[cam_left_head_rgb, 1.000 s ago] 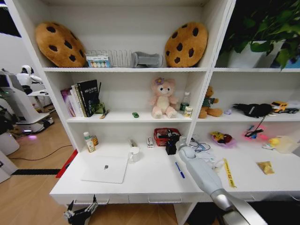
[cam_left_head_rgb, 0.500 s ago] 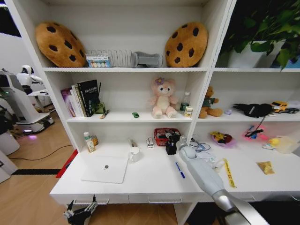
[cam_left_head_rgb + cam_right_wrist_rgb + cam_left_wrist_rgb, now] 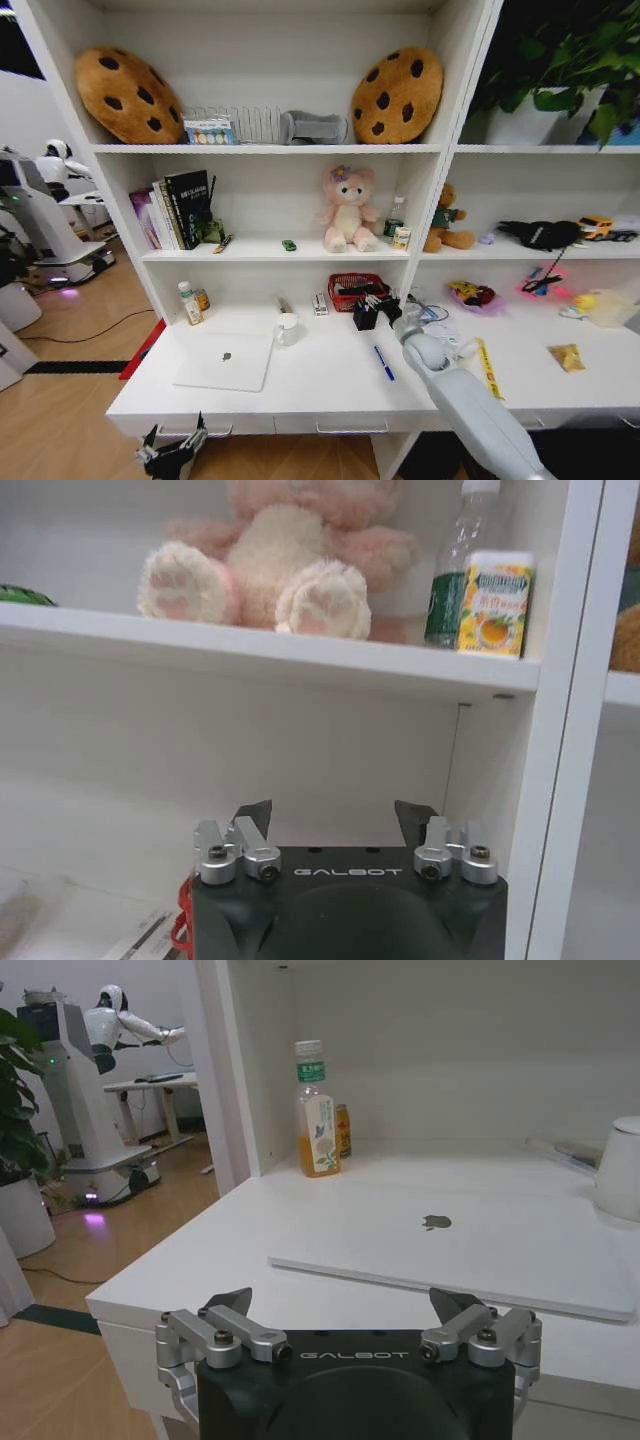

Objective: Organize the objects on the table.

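Note:
The silver laptop (image 3: 225, 360) lies shut on the left part of the white table (image 3: 330, 385); the left wrist view has the laptop (image 3: 450, 1250) just beyond my open left gripper (image 3: 345, 1310). That left gripper (image 3: 175, 455) hangs just in front of the table's front edge. A blue pen (image 3: 383, 362) and a yellow measuring strip (image 3: 488, 367) lie on the tabletop. My right gripper (image 3: 378, 308) is open and empty above the table's back, near the red basket. From the right gripper (image 3: 335, 820) I see the shelf with the green-labelled bottle (image 3: 450, 580). The green toy car (image 3: 289, 244) sits on that shelf.
A red basket (image 3: 352, 290), a white cup (image 3: 287, 328) and a juice bottle (image 3: 188, 303) stand at the table's back. The pink plush bear (image 3: 347, 210) and a yellow carton (image 3: 493, 605) stand on the shelf above. A vertical shelf divider (image 3: 560, 730) rises beside my right gripper.
My right forearm has moved toward the shelf and its gripper has risen a little. The left arm and the table's objects have not moved.

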Controlling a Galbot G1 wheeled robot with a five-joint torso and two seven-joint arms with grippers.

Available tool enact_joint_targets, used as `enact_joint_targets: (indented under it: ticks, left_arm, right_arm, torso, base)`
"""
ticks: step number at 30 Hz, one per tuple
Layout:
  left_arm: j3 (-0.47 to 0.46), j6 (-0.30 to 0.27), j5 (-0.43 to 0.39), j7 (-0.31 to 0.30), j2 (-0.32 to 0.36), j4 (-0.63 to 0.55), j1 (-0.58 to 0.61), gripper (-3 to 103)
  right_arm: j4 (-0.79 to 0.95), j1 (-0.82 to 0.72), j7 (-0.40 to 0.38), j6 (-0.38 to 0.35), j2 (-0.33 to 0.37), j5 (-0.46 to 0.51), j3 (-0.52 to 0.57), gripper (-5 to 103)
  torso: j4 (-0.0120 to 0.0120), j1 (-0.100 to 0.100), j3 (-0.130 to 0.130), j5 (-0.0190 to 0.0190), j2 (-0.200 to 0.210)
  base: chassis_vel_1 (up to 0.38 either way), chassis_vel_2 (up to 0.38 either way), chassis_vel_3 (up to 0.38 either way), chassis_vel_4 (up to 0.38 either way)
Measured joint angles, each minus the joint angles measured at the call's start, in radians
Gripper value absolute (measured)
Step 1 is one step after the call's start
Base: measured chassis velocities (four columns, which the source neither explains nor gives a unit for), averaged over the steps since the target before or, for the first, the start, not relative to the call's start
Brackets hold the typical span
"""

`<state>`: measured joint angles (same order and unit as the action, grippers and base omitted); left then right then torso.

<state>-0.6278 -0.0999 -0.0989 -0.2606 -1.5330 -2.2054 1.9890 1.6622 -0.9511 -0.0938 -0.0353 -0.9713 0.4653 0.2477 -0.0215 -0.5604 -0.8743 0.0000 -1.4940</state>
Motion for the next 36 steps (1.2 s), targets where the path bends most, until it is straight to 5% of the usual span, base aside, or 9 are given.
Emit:
enact_joint_targets:
  ticks: [11,15,36]
  left_arm:
    - [0.028,0.002,0.013,-0.001,-0.017,-0.01,0.002,99]
    - [0.014,0.012,0.013,-0.001,-0.017,-0.016,0.008,100]
    - [0.019,0.023,0.021,-0.002,-0.034,0.007,0.001,99]
  right_arm:
    - [0.162,-0.163,-0.003,0.0,0.055,0.0,0.048,71]
    - [0.156,-0.267,-0.073,-0.104,0.018,0.02,0.029,70]
    - [-0.007,-0.227,-0.121,-0.191,-0.034,0.133,-0.044,67]
  torso:
    - [0.0,0.0,0.0,-0.0001,0.0]
    - [-0.0002,0.0,0.0,0.0001,0.0]
    - [0.0,0.0,0.0,0.0,0.0]
  base:
    - [0.0,0.0,0.0,0.0]
    - [0.0,0.0,0.0,0.0]
    - [0.0,0.0,0.0,0.0]
